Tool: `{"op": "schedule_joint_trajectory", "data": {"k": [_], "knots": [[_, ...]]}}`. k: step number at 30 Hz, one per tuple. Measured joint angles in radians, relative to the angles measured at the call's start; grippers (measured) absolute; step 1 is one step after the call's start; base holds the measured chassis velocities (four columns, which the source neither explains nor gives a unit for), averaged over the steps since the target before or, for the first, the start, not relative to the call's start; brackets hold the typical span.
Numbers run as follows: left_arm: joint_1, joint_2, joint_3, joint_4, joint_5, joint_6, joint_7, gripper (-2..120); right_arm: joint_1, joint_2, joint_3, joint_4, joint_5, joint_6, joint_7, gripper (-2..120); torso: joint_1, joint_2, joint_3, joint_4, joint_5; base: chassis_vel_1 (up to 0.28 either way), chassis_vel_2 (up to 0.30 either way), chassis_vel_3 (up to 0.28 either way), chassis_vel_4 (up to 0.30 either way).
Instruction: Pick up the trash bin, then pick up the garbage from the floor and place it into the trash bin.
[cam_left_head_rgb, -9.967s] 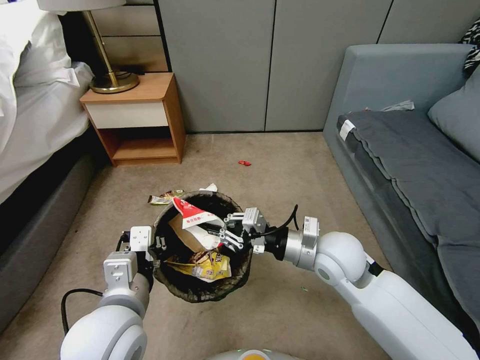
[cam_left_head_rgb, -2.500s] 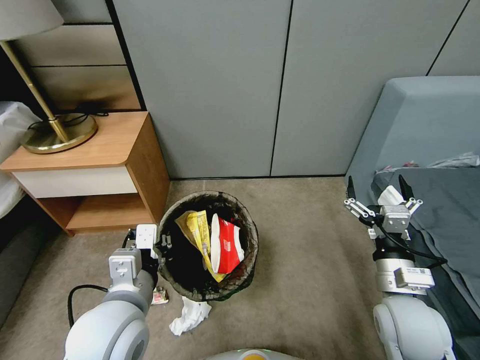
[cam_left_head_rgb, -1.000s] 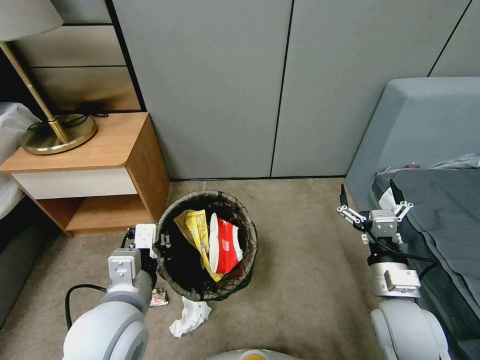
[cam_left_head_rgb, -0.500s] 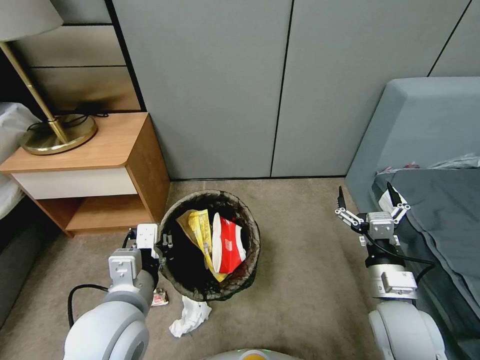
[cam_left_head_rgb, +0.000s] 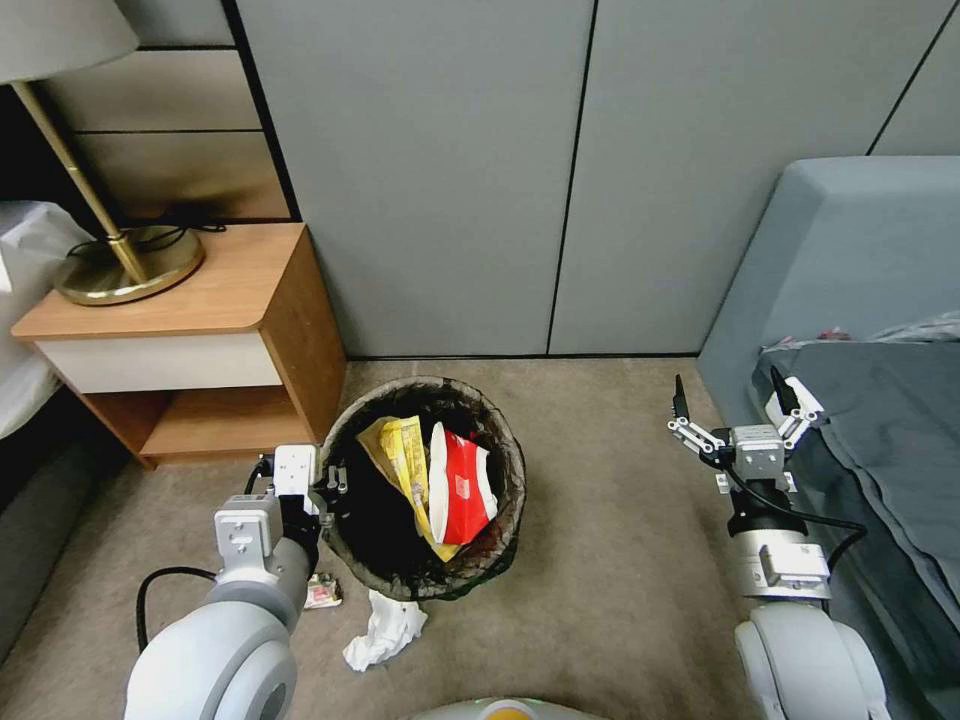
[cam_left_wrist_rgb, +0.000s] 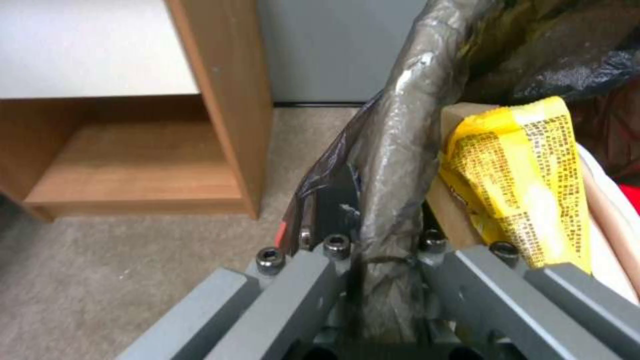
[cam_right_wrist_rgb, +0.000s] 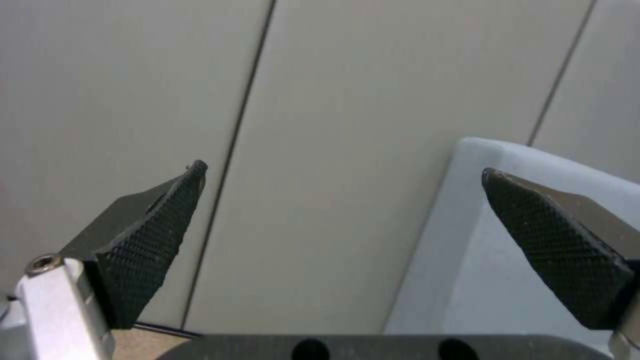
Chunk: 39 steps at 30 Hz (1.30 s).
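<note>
The left gripper (cam_left_head_rgb: 322, 492) clamped the round trash bin's (cam_left_head_rgb: 500, 455) crinkled, dark-bagged rim – inside stood a yellow wrapper (cam_left_head_rgb: 405, 455) and a red-and-white packet (cam_left_head_rgb: 462, 492). Three litter pieces lay on the carpet – crumpled white paper (cam_left_head_rgb: 385, 630), possibly a small wrapper (cam_left_head_rgb: 322, 592), and a small red wrapper hidden by the bin; the right gripper (cam_left_head_rgb: 732, 402) gaped wide, empty.

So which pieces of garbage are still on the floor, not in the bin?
Three: the crumpled white paper and the small wrapper, both on the carpet by the trash bin, and a small red wrapper now hidden by it. The yellow wrapper and red-and-white packet are inside.

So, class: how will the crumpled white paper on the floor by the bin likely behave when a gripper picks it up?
The white paper is creased into loose folds, so it probably squashes and droops rather than staying stiff. It looks thin and airy, so likely very light. Lying flat on the carpet, it shouldn't roll.
</note>
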<state>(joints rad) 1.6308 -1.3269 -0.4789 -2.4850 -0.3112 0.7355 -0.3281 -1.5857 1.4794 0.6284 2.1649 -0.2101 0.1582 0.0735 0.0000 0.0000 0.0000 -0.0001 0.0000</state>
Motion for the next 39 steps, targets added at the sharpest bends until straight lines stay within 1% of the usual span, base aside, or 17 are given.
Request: {"op": "schedule_joint_trajectory", "data": {"k": [22,28,31,32,35,36,37,38,39], "knots": [[0.004,0.006,0.004,-0.003,0.005,0.0,0.002,0,-0.002,0.001,-0.006,0.0,-0.006,0.002,0.0,100,0.0,0.0,0.0,0.0001,0.0,0.073,0.077,0.076,0.072],[0.003,0.002,0.003,0.002,0.033,0.0,0.004,0,-0.002,-0.001,-0.009,0.0,-0.002,0.004,0.0,100,0.0,0.0,0.0,0.0003,0.0,0.057,0.054,0.073,0.07],[0.003,0.0,0.003,0.004,0.035,0.0,0.005,0,-0.004,-0.002,-0.012,0.006,0.002,0.001,0.003,100,0.0,0.0,0.0,0.0001,0.0,0.0,0.0,0.0,0.0],[0.001,0.0,0.002,0.006,0.038,-0.001,0.005,0,-0.008,-0.007,-0.017,0.013,0.009,-0.009,0.012,100,0.0,0.0,0.0,-0.0002,0.0,0.0,0.0,0.0,0.0],[0.001,0.0,0.002,0.008,0.04,-0.002,0.006,0,-0.011,-0.017,-0.029,0.023,0.019,-0.034,0.026,100,0.0,0.0,0.0,-0.0002,0.0,0.0,0.0,0.0,0.0],[0.001,-0.001,0.001,0.009,0.044,-0.003,0.006,0,-0.008,-0.042,-0.042,0.034,0.055,-0.09,0.04,100,0.0,0.0,0.0,-0.0002,0.0,0.0,0.0,0.0,0.0],[0.001,-0.001,0.001,0.009,0.044,-0.003,0.006,0,-0.008,-0.042,-0.042,0.034,0.055,-0.09,0.04,100,0.0,0.0,0.0,-0.0002,0.0,0.0,0.0,0.0,0.0],[0.001,-0.001,0.001,0.01,0.046,-0.004,0.007,0,0.006,-0.068,-0.053,0.038,0.106,-0.147,0.057,100,0.0,0.0,0.0,-0.0002,0.0,0.0,0.0,0.0,0.0],[0.001,-0.001,0.001,0.011,0.047,-0.004,0.007,0,0.013,-0.08,-0.058,0.038,0.128,-0.176,0.069,100,0.0,0.0,0.0,0.0001,0.0,0.0,0.0,0.0,0.0]]}}
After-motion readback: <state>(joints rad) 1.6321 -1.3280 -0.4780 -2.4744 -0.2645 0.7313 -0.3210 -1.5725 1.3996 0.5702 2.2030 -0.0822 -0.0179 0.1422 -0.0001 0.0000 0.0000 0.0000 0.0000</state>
